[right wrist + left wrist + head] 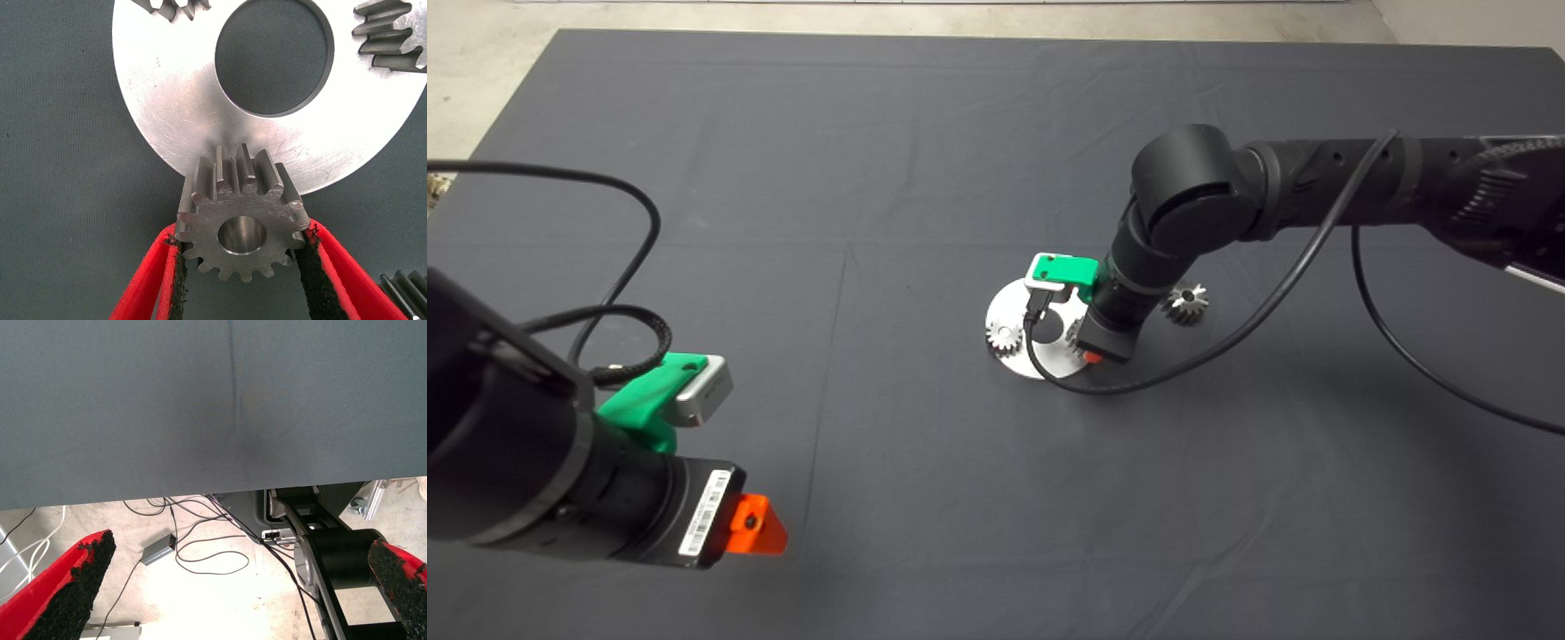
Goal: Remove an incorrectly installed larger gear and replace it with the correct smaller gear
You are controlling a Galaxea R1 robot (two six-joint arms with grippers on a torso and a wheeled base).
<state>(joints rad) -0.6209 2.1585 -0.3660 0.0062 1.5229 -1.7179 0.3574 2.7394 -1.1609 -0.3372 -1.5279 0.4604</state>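
Fingers of the left gripper [227, 587] hang spread and empty, parked. The right gripper [240, 267] pinches the smaller gear [241, 223] at the round plate [173, 100] rim; seating remains. The larger gear [1187, 303] lies just beyond those fingers on the table [925, 533], seemingly already removed.

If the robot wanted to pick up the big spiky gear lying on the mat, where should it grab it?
Probably by its toothed rim, from straight above. The big gear lies flat on the mat beside the metal disc, so two opposite sides are free for the fingers; its long teeth give them something to catch.
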